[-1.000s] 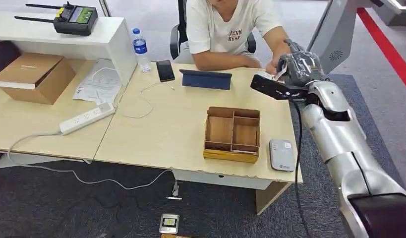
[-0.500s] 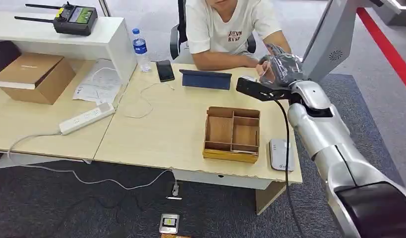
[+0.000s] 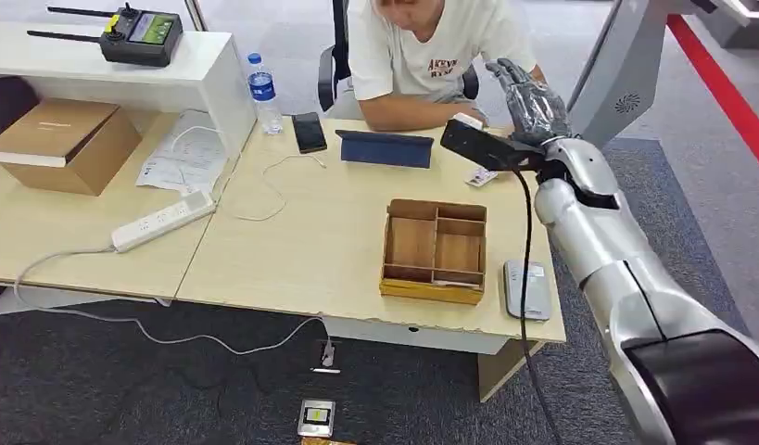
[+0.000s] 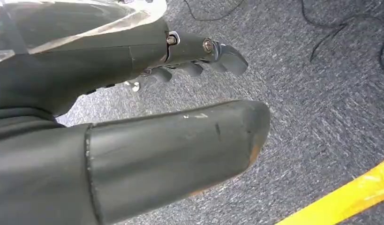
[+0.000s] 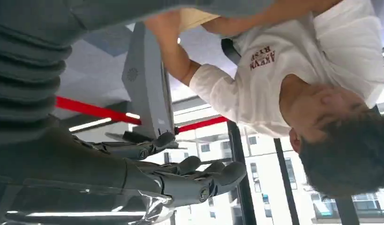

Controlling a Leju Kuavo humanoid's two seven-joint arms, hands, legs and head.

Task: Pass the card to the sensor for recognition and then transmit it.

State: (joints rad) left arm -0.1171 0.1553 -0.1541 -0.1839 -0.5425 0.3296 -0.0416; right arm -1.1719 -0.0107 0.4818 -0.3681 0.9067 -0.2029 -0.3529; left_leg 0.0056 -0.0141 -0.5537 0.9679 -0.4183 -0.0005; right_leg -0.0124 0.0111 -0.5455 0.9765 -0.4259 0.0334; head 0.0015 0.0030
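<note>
On the table [image 3: 292, 250], the card [image 3: 480, 176] lies below the right hand's open fingers [image 3: 528, 85].

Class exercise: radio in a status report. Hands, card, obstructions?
Right hand open, raised near the person. Left hand empty, over carpet. Card lying on table. Nothing blocking.

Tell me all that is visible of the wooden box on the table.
The wooden box is a shallow open tray of light brown wood, with thin walls inside that split it into several compartments of unequal size. It sits flat near the front edge of the pale table, left of a small grey device. Nothing shows clearly inside, and no hand touches it.
</note>
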